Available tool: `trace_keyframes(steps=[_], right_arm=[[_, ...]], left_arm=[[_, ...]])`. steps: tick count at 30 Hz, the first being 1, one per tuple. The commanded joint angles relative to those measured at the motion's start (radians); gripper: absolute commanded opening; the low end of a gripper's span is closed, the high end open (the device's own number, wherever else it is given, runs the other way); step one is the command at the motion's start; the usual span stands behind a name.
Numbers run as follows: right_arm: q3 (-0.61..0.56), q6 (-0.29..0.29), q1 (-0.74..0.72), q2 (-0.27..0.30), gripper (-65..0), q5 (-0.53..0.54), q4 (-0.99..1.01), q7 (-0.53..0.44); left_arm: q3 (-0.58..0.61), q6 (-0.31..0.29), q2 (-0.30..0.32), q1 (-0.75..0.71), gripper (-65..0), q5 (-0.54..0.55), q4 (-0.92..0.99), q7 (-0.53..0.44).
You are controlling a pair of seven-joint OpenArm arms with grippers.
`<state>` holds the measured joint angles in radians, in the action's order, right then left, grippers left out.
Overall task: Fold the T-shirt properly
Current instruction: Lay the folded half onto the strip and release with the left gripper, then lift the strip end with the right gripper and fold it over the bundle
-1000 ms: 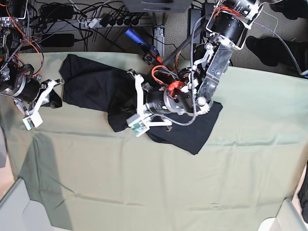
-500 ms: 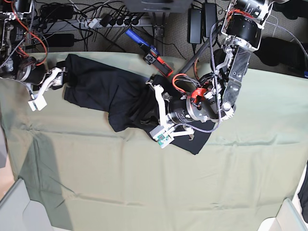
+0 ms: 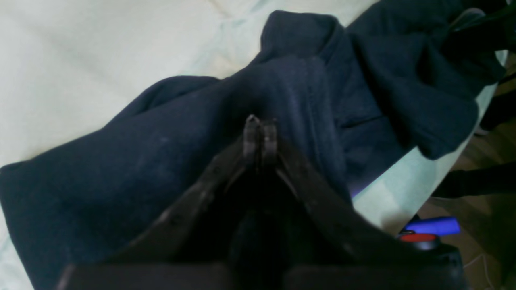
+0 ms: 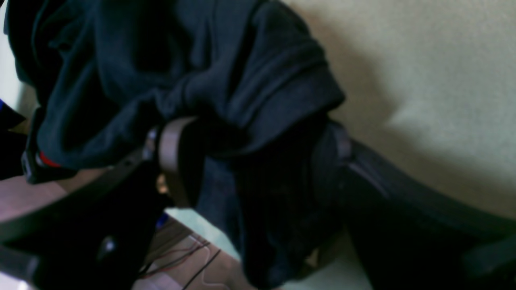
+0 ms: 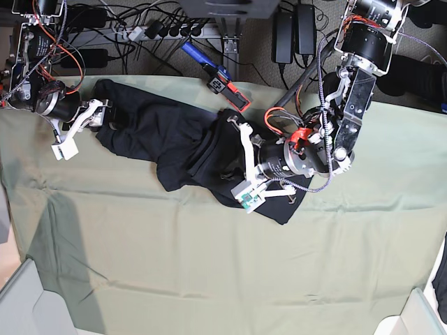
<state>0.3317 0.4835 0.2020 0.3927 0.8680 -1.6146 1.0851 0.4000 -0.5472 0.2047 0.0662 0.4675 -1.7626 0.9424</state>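
The black T-shirt (image 5: 157, 132) lies crumpled across the back of the pale green table cloth (image 5: 209, 265), bunched in the middle. My left gripper (image 5: 227, 162) is over the bunched middle. In the left wrist view its jaws (image 3: 260, 127) are closed together with a ridge of the T-shirt (image 3: 121, 161) drawn up to the tips. My right gripper (image 5: 105, 115) is at the shirt's left end. In the right wrist view (image 4: 258, 137) a thick wad of the T-shirt (image 4: 242, 80) fills the space between its fingers (image 4: 173, 153). A small sliver of purple shows at the shirt's edge.
Cables, a power strip (image 5: 150, 31) and a blue and red tool (image 5: 216, 73) lie behind the table's back edge. Grey bins stand at the front left corner (image 5: 28, 300) and the front right corner (image 5: 422, 314). The shirt's right part (image 5: 286, 206) lies under the left arm.
My left gripper has moved right, and the shirt's middle has bunched up with it. My right gripper has moved up and right onto the shirt's left end.
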Motion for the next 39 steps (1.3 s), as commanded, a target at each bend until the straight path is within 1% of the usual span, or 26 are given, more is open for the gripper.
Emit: trace_keyframes(steps=[1, 2, 3, 6, 7, 11, 13, 15, 16, 18, 26, 29, 31, 33, 35, 39], right_arm=[[0.004, 0.029, -0.005, 0.009, -23.5, 0.013, -0.011, -0.005], [0.004, 0.028, -0.005, 0.009, -28.2, 0.009, -0.011, -0.007], [0.004, 0.028, -0.005, 0.009, -35.7, 0.007, -0.011, -0.008], [0.004, 0.029, -0.005, 0.009, -61.4, 0.007, -0.011, -0.008], [0.004, 0.029, -0.006, 0.009, -65.0, 0.006, -0.011, -0.008], [0.007, 0.029, -0.008, 0.009, -65.0, -0.026, -0.011, -0.018], [0.023, 0.029, -0.008, 0.012, -65.0, -0.043, -0.011, -0.027], [0.051, 0.029, -0.008, 0.027, -65.0, -0.058, -0.011, -0.043], [0.069, 0.029, -0.008, 0.039, -65.0, -0.063, -0.011, -0.049], [0.107, 0.028, -0.008, 0.070, -65.0, -0.076, -0.011, -0.061], [0.235, 0.028, -0.007, 0.216, -65.0, -0.079, -0.011, -0.064], [0.263, 0.027, -0.008, 0.255, -65.0, -0.072, -0.011, -0.064], [0.272, 0.027, -0.008, 0.273, -65.0, -0.030, -0.011, -0.062], [0.273, 0.029, -0.017, 0.274, -65.0, 0.017, -0.015, -0.040], [0.273, 0.031, -0.033, 0.257, -65.0, 0.062, -0.029, -0.018], [0.273, 0.044, -0.064, 0.185, -65.0, 0.086, -0.116, 0.001]], left_arm=[[-0.002, -0.018, -0.002, 0.018, -65.0, 0.014, -0.021, -0.019], [-0.002, -0.018, -0.002, 0.018, -65.0, 0.014, -0.021, -0.019], [-0.002, -0.018, -0.002, 0.018, -65.0, 0.014, -0.021, -0.019], [-0.002, -0.018, -0.002, 0.018, -65.0, 0.014, -0.021, -0.019], [-0.002, -0.018, -0.002, 0.018, -65.0, 0.013, -0.021, -0.019], [-0.028, -0.019, -0.002, 0.018, -65.0, 0.013, -0.022, -0.023], [-0.071, -0.019, -0.002, 0.018, -65.0, 0.014, -0.030, -0.023], [-0.122, -0.019, -0.002, 0.019, -65.0, 0.014, -0.037, -0.022], [-0.143, -0.023, -0.001, 0.020, -65.0, 0.014, -0.037, -0.021], [-0.177, -0.050, -0.001, 0.020, -65.0, 0.015, -0.037, -0.021], [-0.187, -0.052, 0.046, 0.019, -65.0, 0.026, -0.037, -0.017], [-0.187, -0.052, 0.063, 0.017, -65.0, 0.030, -0.037, -0.015], [-0.187, -0.052, 0.071, 0.013, -65.0, 0.030, -0.037, 0.005], [-0.187, -0.052, 0.079, 0.002, -65.0, 0.029, -0.037, 0.035], [-0.187, -0.052, 0.108, -0.018, -65.0, 0.026, -0.037, 0.045], [-0.187, -0.052, 0.182, -0.082, -65.0, 0.026, -0.037, 0.045]])
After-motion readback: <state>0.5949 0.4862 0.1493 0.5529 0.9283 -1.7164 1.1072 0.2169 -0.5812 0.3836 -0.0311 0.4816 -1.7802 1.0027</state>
